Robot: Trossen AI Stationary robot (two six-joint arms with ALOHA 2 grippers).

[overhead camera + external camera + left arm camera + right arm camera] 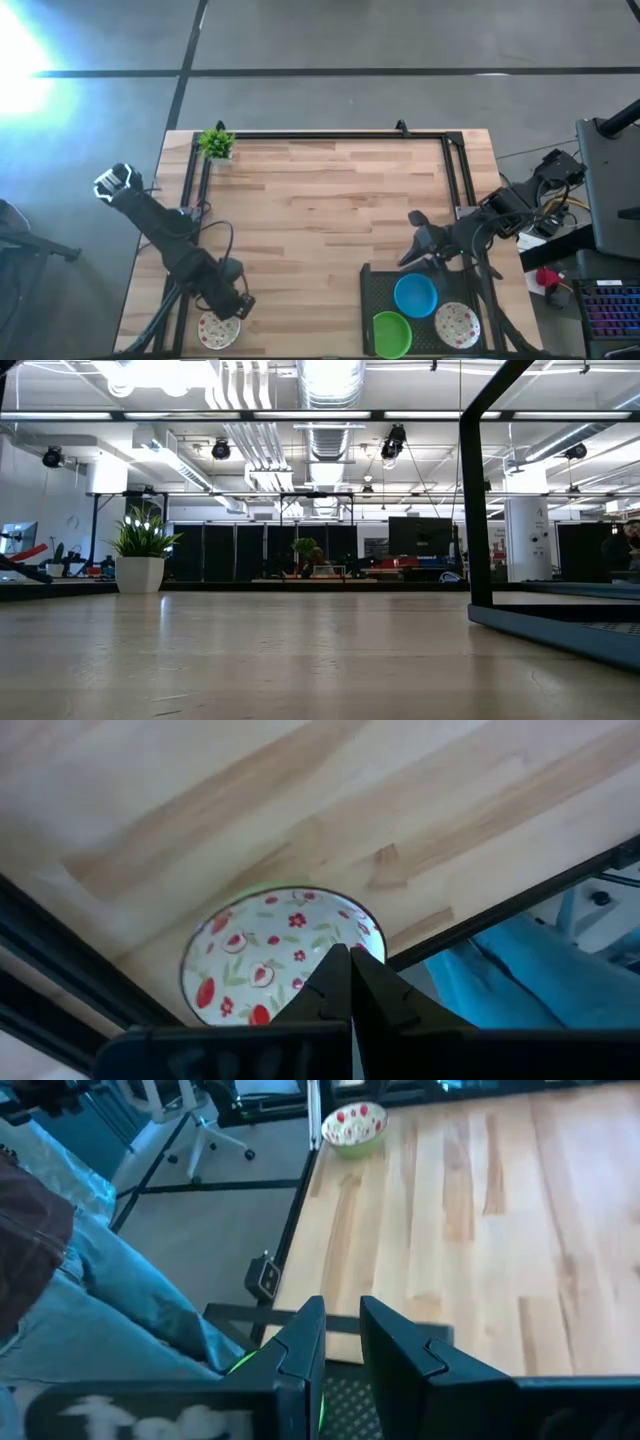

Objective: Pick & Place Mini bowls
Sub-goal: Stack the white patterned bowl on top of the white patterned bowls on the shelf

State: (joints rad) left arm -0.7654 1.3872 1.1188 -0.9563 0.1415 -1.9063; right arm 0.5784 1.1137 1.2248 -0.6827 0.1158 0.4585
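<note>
The pale wooden plank tabletop (pixel 320 220) carries a black mesh tray (pixel 372 285) at its near right corner. In the tray sit three small round bowls: a plain blue mini bowl (pixel 415 295), a plain green mini bowl (pixel 391 333) just beside it, and a white mini bowl with coloured speckles (pixel 457 324) on the blue one's other side. A fourth bowl, white with red flower and leaf speckles (pixel 218 330), stands upright on the bare wood at the near left corner, well apart from the tray; the right wrist view shows it far across the planks (pixel 354 1126).

The left gripper (pixel 240 306) hangs just over this speckled bowl's rim, its two dark fingers pressed together with no gap and nothing between them; from the left wrist view (pixel 348 982) the tips seem to be above the bowl's inside, though whether they touch it I cannot tell.

The right gripper (pixel 418 240) hovers over the far edge of the tray, near the blue bowl. Its fingers (pixel 300 1350) stand slightly apart with a narrow gap, empty.

A small green potted plant (pixel 216 144) stands at the far left corner of the tabletop. A person's blue trouser leg (pixel 110 1320) shows beside the table.
</note>
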